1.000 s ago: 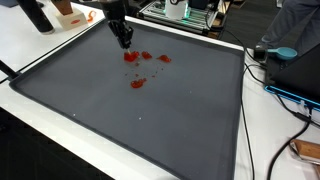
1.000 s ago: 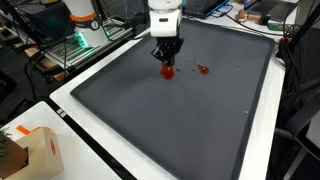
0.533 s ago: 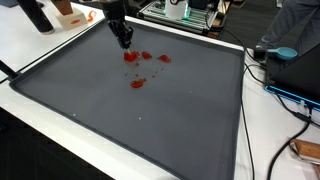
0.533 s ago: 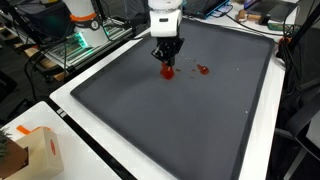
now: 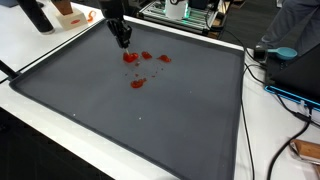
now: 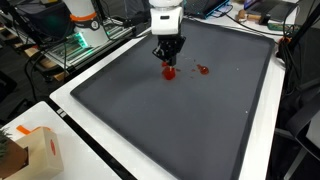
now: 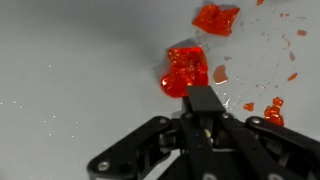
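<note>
My black gripper (image 5: 124,43) stands low over the far part of a dark grey mat (image 5: 150,125), seen in both exterior views (image 6: 168,61). Its fingers are closed on a thin light stick, tips down at the mat. Several translucent red chunks (image 5: 131,58) and smaller crumbs lie scattered there. In the wrist view the gripper (image 7: 200,97) points at one red chunk (image 7: 186,70) that lies a little way below the tips, touching the stick or nearly so. Another red chunk (image 7: 216,18) lies further off. In an exterior view a red chunk (image 6: 168,71) sits right under the fingers and another (image 6: 203,70) beside it.
The mat (image 6: 170,125) lies on a white table. A cardboard box (image 6: 35,150) stands at the table's corner. Cables and a blue object (image 5: 283,52) lie beside the mat. Equipment racks (image 6: 70,45) and an orange item (image 5: 91,14) stand behind it.
</note>
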